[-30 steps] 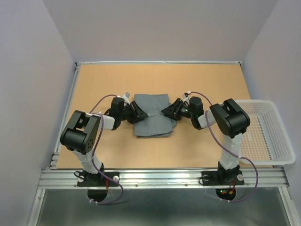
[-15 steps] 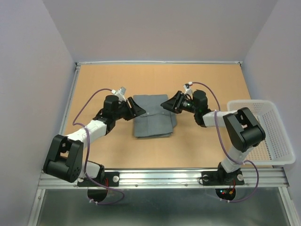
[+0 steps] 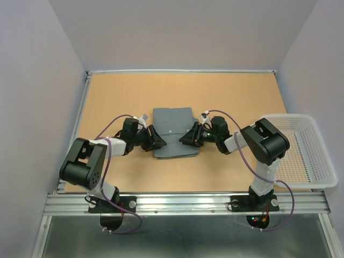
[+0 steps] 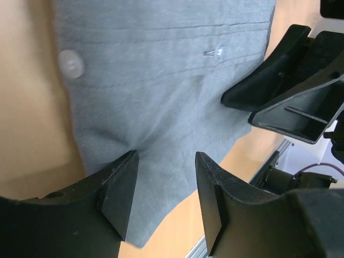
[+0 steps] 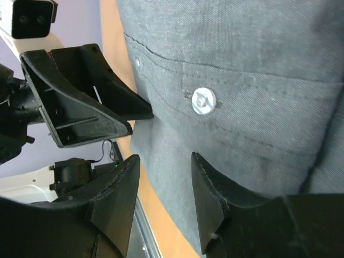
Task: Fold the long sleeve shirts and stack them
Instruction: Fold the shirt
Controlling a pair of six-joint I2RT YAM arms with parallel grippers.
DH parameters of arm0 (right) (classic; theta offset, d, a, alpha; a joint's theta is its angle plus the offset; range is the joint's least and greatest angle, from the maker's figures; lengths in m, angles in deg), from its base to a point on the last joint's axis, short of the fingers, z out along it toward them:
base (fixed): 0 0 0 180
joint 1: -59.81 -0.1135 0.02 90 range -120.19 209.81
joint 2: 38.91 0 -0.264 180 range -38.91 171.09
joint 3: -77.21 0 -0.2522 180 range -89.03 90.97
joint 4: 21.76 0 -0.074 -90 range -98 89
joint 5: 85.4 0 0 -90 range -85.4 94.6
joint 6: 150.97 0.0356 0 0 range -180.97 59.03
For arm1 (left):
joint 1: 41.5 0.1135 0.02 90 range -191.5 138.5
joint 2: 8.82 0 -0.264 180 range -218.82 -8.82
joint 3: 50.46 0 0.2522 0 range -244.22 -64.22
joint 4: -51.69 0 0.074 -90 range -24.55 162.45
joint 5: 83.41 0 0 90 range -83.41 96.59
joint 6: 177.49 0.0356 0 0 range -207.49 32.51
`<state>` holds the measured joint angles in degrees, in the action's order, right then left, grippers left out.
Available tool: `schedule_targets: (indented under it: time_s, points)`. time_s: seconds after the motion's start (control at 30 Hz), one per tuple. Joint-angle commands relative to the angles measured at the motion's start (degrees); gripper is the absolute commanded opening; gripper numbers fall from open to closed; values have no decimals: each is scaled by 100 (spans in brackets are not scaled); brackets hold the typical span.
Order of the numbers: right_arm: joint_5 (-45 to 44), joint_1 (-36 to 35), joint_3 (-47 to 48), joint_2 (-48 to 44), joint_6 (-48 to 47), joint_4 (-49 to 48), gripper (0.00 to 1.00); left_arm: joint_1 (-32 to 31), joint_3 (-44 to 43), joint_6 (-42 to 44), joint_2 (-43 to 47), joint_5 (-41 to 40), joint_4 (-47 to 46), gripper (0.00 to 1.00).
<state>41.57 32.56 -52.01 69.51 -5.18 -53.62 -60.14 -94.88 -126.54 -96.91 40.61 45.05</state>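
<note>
While the folded medium-grey cloth button-up shirt (image 3: 173, 124) lies at the centre of the tan wooden table (image 3: 118, 94) in the top view, the left gripper (image 3: 156, 141) and right gripper (image 3: 187, 137) flank its lower corners, fingers parted and clamping nothing. The step looks like squaring the fold. Both should work low and evenly, keeping the cloth around the small pale button (image 5: 203, 101) flat so the edges line up without fresh wrinkles.
</note>
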Motion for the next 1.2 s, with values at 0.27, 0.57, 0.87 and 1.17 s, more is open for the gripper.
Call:
schedule_targets:
  time_s: [0.27,0.57,0.87,1.17]
  points:
    - [82,272,-186,-1015,-568,702,49,334,-79,810,1521,-18,1694,59]
    - [-391,-8,358,-1886,-1297,2152,49,-438,-652,1093,2129,-1764,3208,59]
    - [-1191,-641,1281,-1570,-2326,3367,50,-808,-318,547,2314,-3040,3314,64]
    - [-1825,-1125,1914,-1087,-3118,3815,50,-1450,-178,363,2280,-3807,3123,68]
